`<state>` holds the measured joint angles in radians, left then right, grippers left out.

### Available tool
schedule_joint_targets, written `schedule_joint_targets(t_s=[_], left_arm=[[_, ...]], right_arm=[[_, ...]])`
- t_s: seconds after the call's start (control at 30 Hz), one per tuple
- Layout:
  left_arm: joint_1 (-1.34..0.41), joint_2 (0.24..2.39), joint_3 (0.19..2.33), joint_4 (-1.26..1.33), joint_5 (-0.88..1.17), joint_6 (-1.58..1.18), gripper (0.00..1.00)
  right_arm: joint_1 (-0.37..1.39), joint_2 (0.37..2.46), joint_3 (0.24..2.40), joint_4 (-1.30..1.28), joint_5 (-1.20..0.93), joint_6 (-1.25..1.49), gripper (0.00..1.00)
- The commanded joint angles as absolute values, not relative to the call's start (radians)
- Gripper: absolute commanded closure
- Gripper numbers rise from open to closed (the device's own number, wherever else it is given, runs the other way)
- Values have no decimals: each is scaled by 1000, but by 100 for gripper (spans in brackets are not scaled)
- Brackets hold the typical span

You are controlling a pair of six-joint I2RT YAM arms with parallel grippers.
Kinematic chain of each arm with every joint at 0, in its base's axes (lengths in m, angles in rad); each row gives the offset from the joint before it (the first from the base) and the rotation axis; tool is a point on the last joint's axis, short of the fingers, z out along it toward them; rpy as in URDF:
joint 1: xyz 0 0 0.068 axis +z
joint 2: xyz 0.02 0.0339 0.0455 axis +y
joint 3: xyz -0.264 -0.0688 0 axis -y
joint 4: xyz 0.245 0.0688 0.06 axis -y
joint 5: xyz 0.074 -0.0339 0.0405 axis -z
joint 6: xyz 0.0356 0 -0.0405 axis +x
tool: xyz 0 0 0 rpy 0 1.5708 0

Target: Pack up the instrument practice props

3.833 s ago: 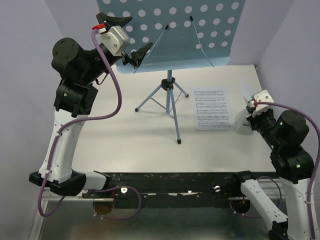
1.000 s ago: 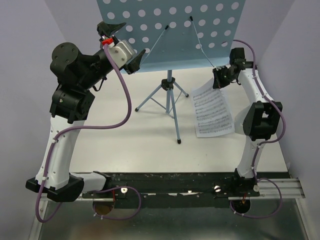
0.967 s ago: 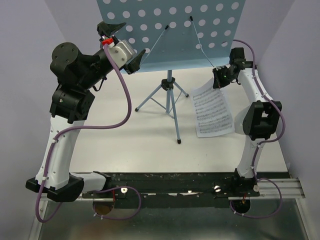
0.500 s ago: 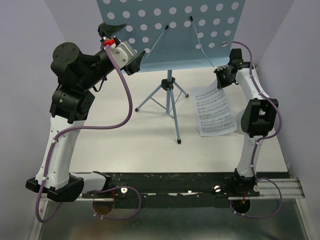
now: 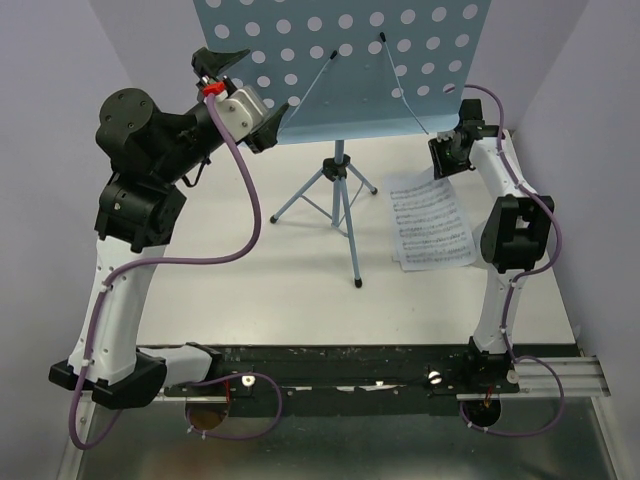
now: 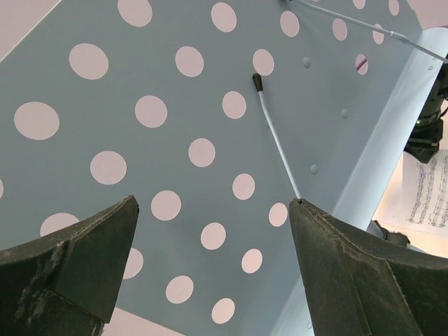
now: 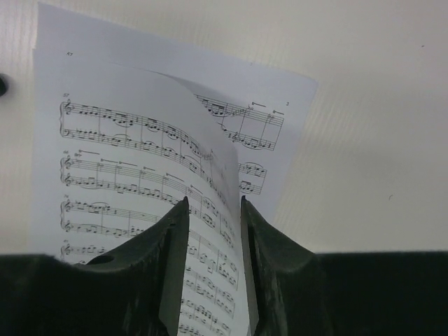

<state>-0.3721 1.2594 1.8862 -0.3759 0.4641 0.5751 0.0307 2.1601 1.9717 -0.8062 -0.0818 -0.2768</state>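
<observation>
The light-blue music stand's perforated tray (image 5: 340, 60) stands at the back on its tripod legs (image 5: 340, 200). My left gripper (image 5: 262, 80) is wide open at the tray's lower left corner. In the left wrist view the tray (image 6: 189, 105) and a thin wire holder (image 6: 276, 140) fill the space beyond that gripper (image 6: 213, 203). Two sheet-music pages (image 5: 430, 225) lie stacked on the table right of the stand. My right gripper (image 5: 445, 155) hovers over their far end. In the right wrist view its jaws (image 7: 213, 201) stand slightly apart around the top page's (image 7: 119, 154) curled edge, above the lower page (image 7: 280, 119).
The white table (image 5: 250, 270) is walled by pale lilac panels on three sides. A black rail (image 5: 340, 365) with both arm bases runs along the near edge. The stand's front leg foot (image 5: 358, 283) reaches toward the table's middle.
The right gripper's jaws have parted from shut, and the top page has dropped flatter onto the lower one. The right wrist moved well left and down. The left arm barely moved.
</observation>
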Motion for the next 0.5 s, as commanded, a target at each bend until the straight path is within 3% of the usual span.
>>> schedule_joint_targets(t_s=[0.0, 0.47], left_arm=[[-365, 1217, 1870, -400, 483, 578, 1], [-367, 1008, 1583, -495, 721, 575, 1]], right_arm=[[23, 2186, 1997, -805, -49, -262, 51], [-20, 2060, 1988, -834, -170, -256, 19]])
